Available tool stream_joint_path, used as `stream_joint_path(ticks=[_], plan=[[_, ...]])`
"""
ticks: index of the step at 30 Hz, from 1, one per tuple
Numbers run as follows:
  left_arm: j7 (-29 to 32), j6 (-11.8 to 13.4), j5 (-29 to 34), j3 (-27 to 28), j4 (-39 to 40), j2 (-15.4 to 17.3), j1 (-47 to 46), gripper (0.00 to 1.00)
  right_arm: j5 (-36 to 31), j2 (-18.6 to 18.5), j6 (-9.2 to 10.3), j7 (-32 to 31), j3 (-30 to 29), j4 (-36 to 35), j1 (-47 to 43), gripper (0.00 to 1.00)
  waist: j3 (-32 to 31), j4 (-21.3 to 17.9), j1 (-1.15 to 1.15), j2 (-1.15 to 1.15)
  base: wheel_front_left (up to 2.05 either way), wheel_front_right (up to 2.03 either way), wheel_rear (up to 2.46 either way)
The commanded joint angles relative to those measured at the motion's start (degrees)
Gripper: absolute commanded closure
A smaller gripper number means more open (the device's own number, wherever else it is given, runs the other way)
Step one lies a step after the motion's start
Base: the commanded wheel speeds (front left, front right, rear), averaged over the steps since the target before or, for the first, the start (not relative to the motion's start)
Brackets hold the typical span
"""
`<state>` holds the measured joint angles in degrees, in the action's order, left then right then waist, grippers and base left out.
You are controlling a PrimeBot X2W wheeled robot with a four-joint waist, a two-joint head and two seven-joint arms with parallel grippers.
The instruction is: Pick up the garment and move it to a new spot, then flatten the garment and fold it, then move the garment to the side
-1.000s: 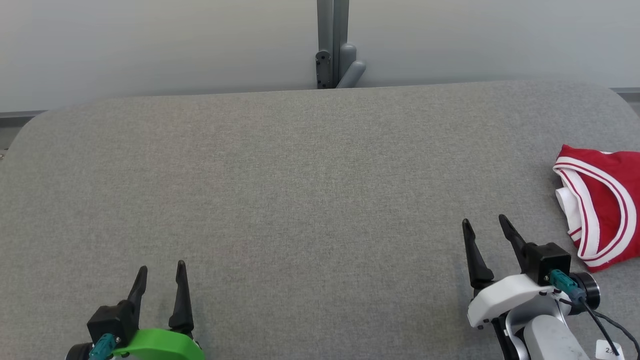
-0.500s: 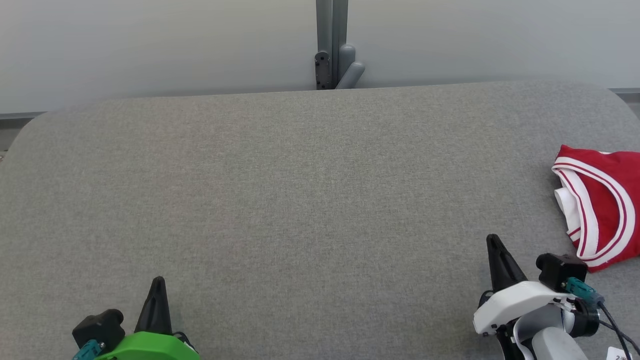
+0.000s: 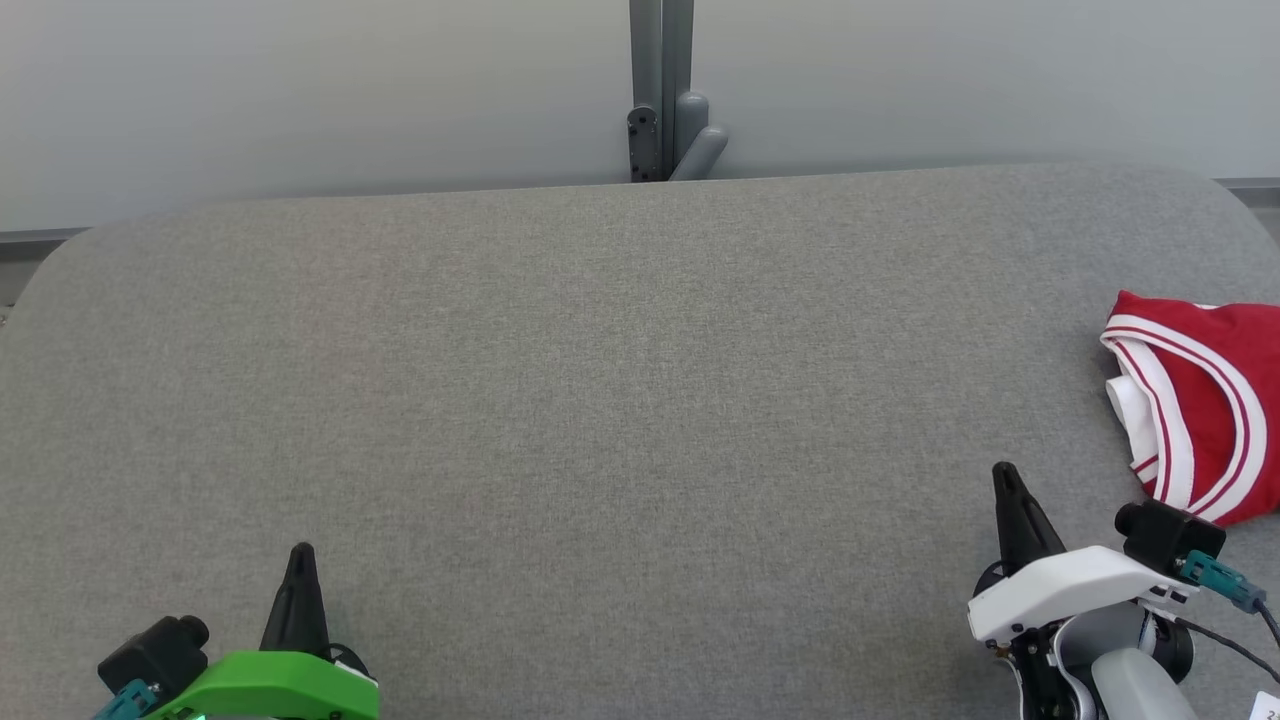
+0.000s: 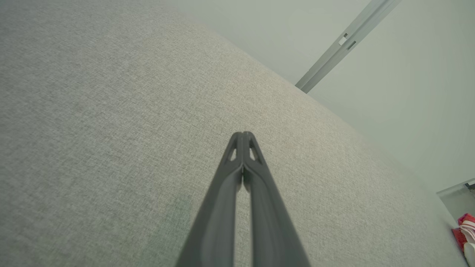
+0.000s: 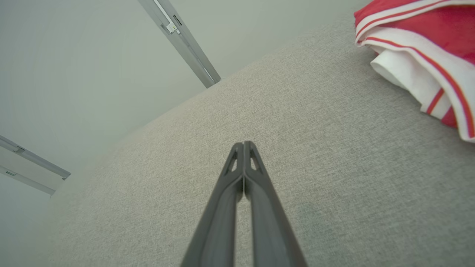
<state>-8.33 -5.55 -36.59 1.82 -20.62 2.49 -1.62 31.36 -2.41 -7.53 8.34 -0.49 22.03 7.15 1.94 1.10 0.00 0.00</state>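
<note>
The garment (image 3: 1205,400) is red with white and red striped trim, folded into a small bundle at the table's right edge; it also appears in the right wrist view (image 5: 426,52) at the upper right and as a sliver in the left wrist view (image 4: 465,233). My right gripper (image 3: 1005,478) hovers to the garment's lower left, apart from it, shut with nothing in it (image 5: 243,144). Near the front left corner my left gripper (image 3: 300,555) is shut and holds nothing too (image 4: 243,134).
The grey fabric-covered table (image 3: 600,380) spans the whole view, with rounded far corners. Behind it stands a pale wall with a grey metal post and bracket (image 3: 662,120) at the middle of the far edge.
Both grippers have closed from open to shut. Both arms drew back slightly toward the front edge. The garment lies where it was.
</note>
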Motion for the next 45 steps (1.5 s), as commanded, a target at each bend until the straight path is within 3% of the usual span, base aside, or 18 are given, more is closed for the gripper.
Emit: stream_joint_path(ticks=[1,45], plan=[[0.3,-0.3,-1.9,0.3,1.1,0.2,-1.5,1.00,2.0,-0.2,0.02,-0.4,-0.3,-1.2,0.4,1.00,0.0,0.0,0.00,0.00,0.00,0.00,0.00],[8.2,-1.3,-31.8,2.8,4.3,0.4,-3.5,1.00,34.7,-0.5,0.02,-8.8,-3.7,-4.9,-0.1,1.00,-0.8,-0.5,0.00,0.00,0.00,0.00,0.00]])
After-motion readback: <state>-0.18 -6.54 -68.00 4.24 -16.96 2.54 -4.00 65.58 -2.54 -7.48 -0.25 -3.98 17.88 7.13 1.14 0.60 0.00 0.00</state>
